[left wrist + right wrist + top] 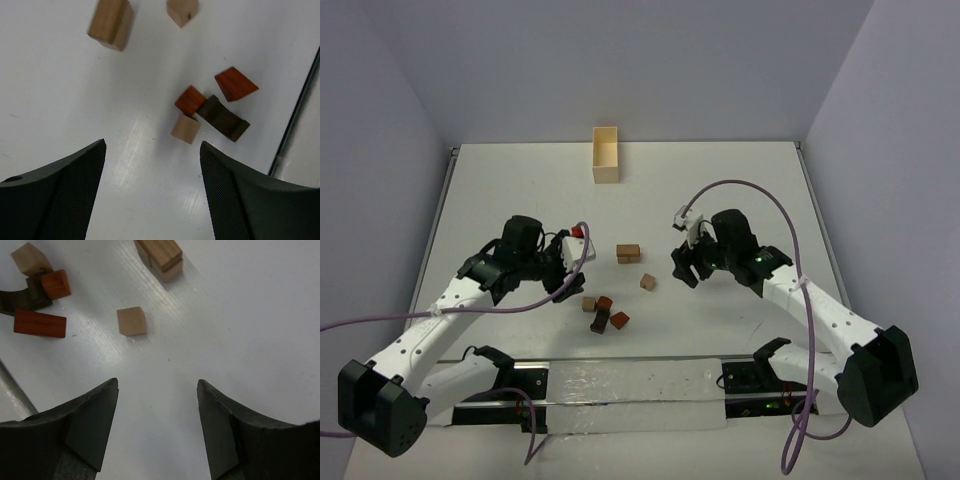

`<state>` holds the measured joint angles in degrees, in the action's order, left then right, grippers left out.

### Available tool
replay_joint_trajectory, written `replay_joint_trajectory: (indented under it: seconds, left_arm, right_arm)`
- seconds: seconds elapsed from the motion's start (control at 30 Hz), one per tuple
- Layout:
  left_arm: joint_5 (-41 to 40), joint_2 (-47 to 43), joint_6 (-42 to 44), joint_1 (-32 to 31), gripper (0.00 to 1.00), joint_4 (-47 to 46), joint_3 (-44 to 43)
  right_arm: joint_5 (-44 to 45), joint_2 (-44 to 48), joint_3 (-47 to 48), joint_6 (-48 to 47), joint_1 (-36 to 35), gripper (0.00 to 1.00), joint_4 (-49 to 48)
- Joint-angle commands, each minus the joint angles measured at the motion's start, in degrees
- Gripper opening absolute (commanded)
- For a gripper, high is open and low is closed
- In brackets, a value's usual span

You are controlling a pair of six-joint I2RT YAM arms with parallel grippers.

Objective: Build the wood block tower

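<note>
Both left gripper (152, 150) and right gripper (157, 385), jaws apart, empty, either side of scattered wood blocks (190, 100).

A two-layer brown-on-tan piece (628, 254), a lone tan cube (647, 282) and a tight four-block cluster (603, 312) lie apart.

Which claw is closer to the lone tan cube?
Right. The right gripper hovers just beside the lone tan cube; the left gripper is farther, on its other side.
</note>
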<state>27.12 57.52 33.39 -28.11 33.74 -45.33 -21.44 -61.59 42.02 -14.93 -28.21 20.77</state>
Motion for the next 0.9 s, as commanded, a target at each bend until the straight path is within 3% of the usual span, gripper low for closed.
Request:
replay_joint_trajectory:
  seconds: [0.0,0.27,0.87]
  left_arm:
    - [7.84,1.37,5.39,0.8,0.77,-4.63,3.94]
    - [14.51,10.67,13.85,3.04,0.69,-9.48,7.07]
    - [13.24,18.31,25.33,2.56,0.69,-9.59,9.54]
  right_arm:
    - [0.92,-5.62,3.06,-0.74,-4.56,0.69,-1.27]
    - [2.18,-13.31,0.46,0.16,-9.57,0.64,-12.03]
    - [2.45,-16.1,1.16,2.49,-9.71,0.64,-12.47]
